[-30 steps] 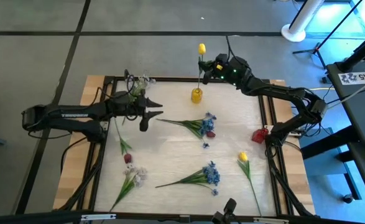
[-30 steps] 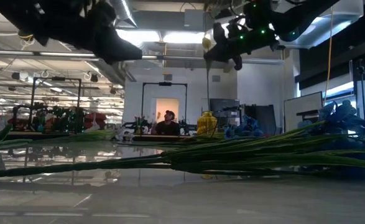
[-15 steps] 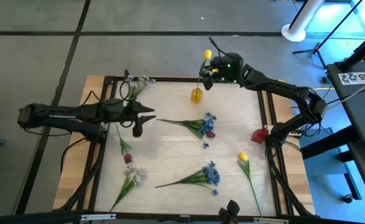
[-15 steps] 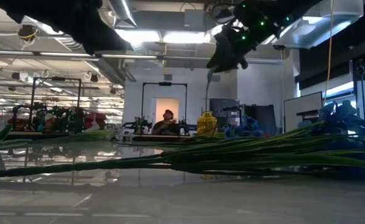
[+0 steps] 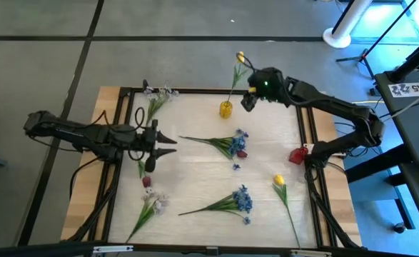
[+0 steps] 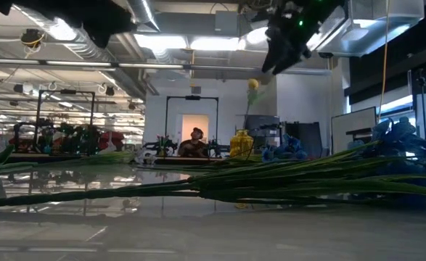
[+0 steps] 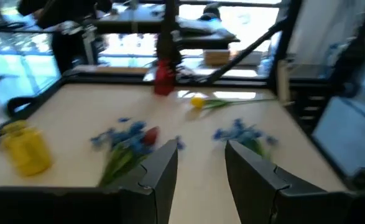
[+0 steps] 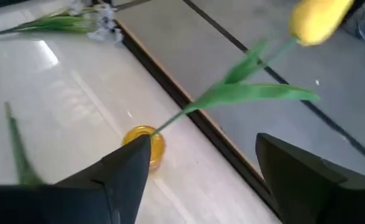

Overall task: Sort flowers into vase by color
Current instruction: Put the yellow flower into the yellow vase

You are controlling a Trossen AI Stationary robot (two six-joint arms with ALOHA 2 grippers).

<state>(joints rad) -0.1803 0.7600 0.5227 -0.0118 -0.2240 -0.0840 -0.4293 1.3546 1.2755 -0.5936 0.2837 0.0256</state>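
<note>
With the yellow tulip (image 5: 240, 56) standing tilted in the yellow vase (image 5: 225, 109), I see the right gripper (image 5: 251, 100) spread open, empty, just beside the stem, so any sideways drift could tip it. Left gripper (image 5: 154, 140), jaws apart and empty, hangs over a dark red tulip (image 5: 146, 181) stem.

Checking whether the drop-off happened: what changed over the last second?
The right hand let go of the yellow tulip, which now stands tilted in the yellow vase, and drew away to the right, open. The left hand pulled back toward the table's left edge, open and empty. The flowers lying on the table stayed put.
</note>
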